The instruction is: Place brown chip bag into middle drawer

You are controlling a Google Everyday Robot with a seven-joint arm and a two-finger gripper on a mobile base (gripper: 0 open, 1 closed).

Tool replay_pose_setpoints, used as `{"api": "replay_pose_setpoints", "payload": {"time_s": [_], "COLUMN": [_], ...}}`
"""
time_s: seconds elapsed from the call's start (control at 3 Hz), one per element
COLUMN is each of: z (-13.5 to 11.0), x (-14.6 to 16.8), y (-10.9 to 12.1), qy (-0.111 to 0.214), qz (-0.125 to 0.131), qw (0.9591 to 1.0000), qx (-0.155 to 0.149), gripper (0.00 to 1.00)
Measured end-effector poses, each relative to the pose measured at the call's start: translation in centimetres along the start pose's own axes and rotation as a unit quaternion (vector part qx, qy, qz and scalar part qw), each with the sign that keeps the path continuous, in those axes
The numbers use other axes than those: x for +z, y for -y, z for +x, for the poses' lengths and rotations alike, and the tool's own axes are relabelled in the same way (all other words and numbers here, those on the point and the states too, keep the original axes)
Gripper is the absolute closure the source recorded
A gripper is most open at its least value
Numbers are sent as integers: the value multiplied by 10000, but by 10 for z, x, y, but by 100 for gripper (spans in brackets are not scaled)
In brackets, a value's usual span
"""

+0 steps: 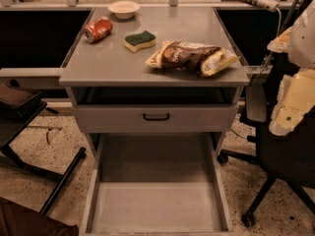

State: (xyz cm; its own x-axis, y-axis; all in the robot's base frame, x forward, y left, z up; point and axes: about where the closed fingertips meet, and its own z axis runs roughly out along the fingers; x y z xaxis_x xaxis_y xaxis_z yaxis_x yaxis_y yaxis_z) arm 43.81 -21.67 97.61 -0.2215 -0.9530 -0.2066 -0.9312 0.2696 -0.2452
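Observation:
The brown chip bag (191, 57) lies flat on the right part of the grey cabinet top (108, 65), its cream-yellow ends pointing left and right. The middle drawer (156, 206) is pulled out towards me, and its flat grey floor is bare. Above it is a grey drawer front with a black handle (156, 116). My gripper (288, 117) hangs on the pale arm at the right edge. It is well to the right of the bag, above the level of the cabinet top, and holds nothing I can see.
A green-and-yellow sponge (140, 40), a red soda can (98, 29) on its side and a small pale bowl (123, 9) share the cabinet top. A black office chair (275, 151) stands at the right, and a dark stool (19, 107) at the left.

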Motion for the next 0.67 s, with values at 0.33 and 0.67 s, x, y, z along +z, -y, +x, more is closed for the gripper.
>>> {"api": "replay_pose_setpoints", "payload": {"time_s": [0.33,0.67], "z": [0,1], "x": [0,3], "y": [0,11], "qy": [0,44], "qz": [1,130], "qw": [10000,9999], "qx": [0,-16], "gripper": [0,0]}}
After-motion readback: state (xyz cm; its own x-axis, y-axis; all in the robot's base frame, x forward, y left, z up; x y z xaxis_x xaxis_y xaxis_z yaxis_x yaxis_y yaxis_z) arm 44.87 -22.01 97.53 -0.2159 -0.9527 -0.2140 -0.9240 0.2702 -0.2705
